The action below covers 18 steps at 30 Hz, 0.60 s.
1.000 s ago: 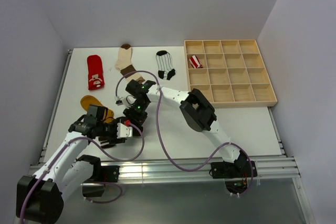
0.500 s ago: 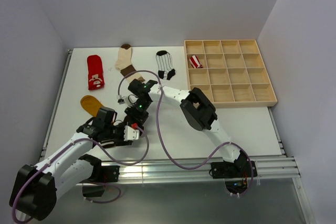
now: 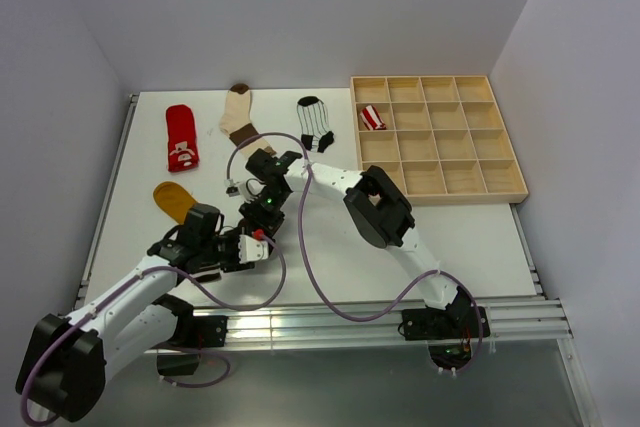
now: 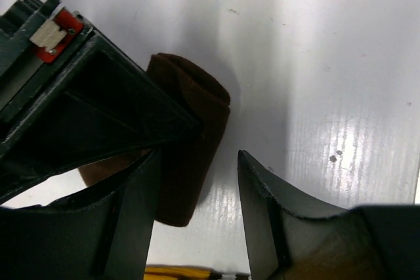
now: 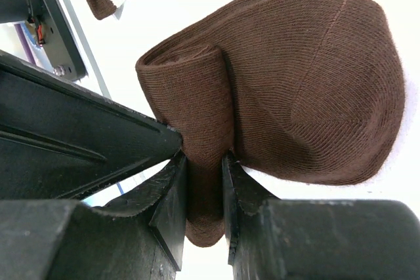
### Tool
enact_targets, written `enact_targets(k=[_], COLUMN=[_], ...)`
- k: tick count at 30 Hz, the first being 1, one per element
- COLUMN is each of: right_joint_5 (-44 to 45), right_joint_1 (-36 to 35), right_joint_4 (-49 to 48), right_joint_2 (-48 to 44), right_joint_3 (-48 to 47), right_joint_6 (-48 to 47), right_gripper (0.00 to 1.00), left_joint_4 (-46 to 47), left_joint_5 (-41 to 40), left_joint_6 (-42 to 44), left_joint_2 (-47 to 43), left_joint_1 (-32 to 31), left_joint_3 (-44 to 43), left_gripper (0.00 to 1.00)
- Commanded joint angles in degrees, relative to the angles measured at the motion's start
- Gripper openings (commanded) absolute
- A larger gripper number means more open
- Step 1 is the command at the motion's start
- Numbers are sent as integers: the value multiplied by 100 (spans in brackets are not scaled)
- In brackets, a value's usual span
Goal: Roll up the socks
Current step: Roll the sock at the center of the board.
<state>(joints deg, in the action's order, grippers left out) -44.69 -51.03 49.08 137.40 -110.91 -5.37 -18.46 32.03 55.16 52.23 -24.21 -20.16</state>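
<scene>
White worktop [image 3: 460, 237] near the arms holds the brown sock [image 5: 308, 90], half rolled. The right pincer [image 5: 205, 162] is clamped on the roll; the left pincer [image 4: 197, 185] stands apart, straddling it. Should the right let go before the left bites, the roll could spring loose.

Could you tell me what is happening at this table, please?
The right gripper pinches the rolled end of the dark brown sock on the table. The left gripper stands open over the same sock. One red-white striped sock already sits in the wooden tray; the mustard sock lies unrolled nearby.
</scene>
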Motion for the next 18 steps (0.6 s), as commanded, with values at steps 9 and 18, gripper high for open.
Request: enact_targets(k=[9, 18], right_joint_5=[259, 206], right_joint_1=[-74, -74], right_joint_4=[49, 66], right_joint_2=[-21, 6], right_joint_3=[105, 53], right_joint_6=[-70, -123], right_gripper=[5, 4], left_joint_4=[439, 440], left_joint_5=[-461, -347], left_joint_6=[233, 197], left_joint_2=[112, 411], left_joint_1=[4, -5], left_joint_3=[-40, -75], left_gripper=[64, 59])
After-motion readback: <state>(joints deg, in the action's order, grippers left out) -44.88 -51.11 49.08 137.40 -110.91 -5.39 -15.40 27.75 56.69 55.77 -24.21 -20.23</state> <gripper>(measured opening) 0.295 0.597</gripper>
